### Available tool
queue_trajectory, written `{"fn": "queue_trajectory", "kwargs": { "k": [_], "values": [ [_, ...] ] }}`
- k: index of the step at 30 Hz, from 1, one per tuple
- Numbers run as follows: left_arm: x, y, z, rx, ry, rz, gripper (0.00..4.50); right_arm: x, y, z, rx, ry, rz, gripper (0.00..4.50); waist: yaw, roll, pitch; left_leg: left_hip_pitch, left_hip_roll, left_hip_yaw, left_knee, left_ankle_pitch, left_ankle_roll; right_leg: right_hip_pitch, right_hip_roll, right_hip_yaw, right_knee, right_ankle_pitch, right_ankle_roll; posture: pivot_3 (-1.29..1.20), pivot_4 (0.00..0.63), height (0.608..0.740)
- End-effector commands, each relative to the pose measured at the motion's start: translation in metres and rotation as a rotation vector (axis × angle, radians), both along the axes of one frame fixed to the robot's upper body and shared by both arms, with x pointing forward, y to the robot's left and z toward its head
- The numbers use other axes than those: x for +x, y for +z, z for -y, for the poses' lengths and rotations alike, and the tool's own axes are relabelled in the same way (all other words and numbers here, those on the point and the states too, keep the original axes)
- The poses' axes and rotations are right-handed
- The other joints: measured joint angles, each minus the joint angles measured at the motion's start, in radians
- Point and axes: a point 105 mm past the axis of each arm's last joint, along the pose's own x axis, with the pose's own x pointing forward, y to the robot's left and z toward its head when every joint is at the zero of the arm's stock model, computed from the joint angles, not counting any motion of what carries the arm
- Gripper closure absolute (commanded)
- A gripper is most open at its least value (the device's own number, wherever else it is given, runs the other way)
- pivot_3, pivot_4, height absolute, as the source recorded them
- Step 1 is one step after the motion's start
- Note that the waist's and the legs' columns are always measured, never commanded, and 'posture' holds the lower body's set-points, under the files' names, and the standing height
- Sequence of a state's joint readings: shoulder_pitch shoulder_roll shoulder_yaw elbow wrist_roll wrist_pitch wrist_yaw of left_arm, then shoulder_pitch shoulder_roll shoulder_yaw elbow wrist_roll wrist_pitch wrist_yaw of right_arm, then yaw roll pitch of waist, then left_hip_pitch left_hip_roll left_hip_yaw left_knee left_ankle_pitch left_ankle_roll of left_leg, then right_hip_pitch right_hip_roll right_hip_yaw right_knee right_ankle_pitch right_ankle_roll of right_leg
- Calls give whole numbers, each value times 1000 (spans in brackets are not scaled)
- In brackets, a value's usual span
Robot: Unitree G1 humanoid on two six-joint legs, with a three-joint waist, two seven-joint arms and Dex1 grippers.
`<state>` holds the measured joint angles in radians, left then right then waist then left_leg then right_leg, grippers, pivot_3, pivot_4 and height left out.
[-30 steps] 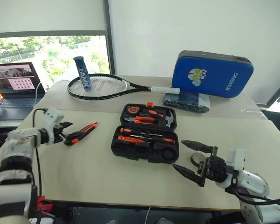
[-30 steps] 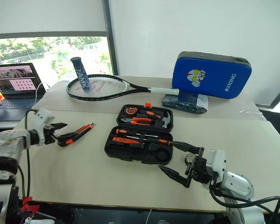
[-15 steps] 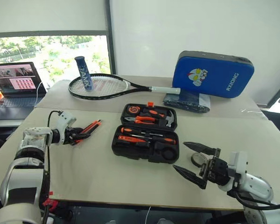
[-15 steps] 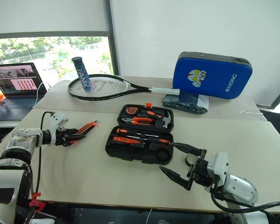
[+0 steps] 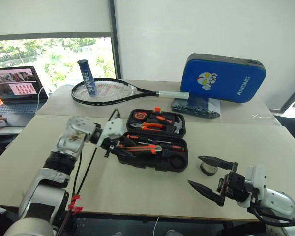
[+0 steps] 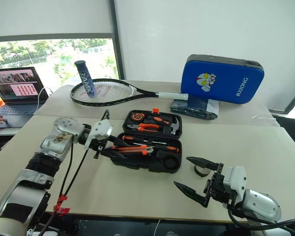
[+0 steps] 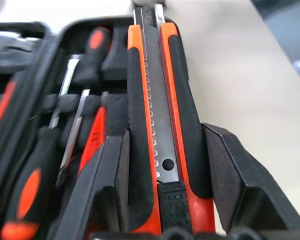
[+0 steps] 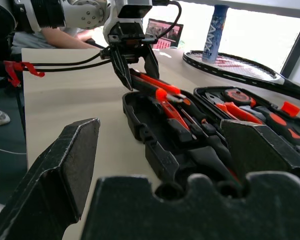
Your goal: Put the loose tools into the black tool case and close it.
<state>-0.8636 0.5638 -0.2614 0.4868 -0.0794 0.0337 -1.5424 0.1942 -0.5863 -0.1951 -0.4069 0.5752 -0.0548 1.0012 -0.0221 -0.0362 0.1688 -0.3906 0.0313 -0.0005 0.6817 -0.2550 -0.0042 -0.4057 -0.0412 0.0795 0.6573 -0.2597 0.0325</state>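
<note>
- Your left gripper [image 5: 119,145] is clamped around an orange-and-black utility knife [image 7: 162,125], one black finger on each side of the handle.
- The knife is held over the near half of the open black tool case [image 5: 155,164], pointing across its moulded slots, above the screwdrivers [image 7: 60,145] lying there.
- The case lies open in the middle of the pale table [image 5: 137,191], lid half away from you, with a small orange latch [image 5: 158,109] at its far edge.
- The lid half holds a hammer [image 5: 176,127], orange-handled pliers [image 5: 150,126] and a round tape measure [image 5: 140,116].
- Your right gripper [image 5: 212,177] hovers near the front edge of the table, to the right of the case, fingers spread wide with nothing between them.
- A small black tape roll [image 5: 207,168] sits on the table just beyond that gripper.
- Farther back lie a tennis racket [image 5: 108,91], a blue tube [image 5: 87,77] and a blue pad [image 5: 222,77].
</note>
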Motion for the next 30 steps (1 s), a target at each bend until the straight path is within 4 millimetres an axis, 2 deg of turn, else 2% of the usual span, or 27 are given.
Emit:
{"fn": "queue_trajectory", "kwargs": {
  "k": [1, 11, 21, 30],
  "values": [
    [8, -2, 3, 50, 13, 72, 2799, -7, 13, -2, 3, 3, 59, 0, 0, 0, 0, 0, 0, 0, 0, 0, 0, 0, 0, 0, 0, 0, 0, 0, 150, 740],
    [14, -22, 12, 112, -12, 81, 2799, -9, 12, -4, 10, -5, 54, 0, 8, 0, 0, 0, -1, 0, 0, 0, 0, 1, 0, 0, -1, 0, 0, 0, 150, 740],
    [17, -28, 22, 139, -59, 89, 2799, -8, 10, -5, 13, -6, 51, 0, 7, 0, 0, 0, -1, 0, 0, 0, 0, 1, 0, 0, -1, 0, 0, 0, 150, 740],
    [11, -32, 26, 147, -107, 31, 2799, -7, 10, -4, 12, -9, 53, 0, 10, 0, 0, 0, -1, 0, 0, 0, 0, 2, 0, 0, -2, -1, 1, 0, 150, 740]
  ]
}}
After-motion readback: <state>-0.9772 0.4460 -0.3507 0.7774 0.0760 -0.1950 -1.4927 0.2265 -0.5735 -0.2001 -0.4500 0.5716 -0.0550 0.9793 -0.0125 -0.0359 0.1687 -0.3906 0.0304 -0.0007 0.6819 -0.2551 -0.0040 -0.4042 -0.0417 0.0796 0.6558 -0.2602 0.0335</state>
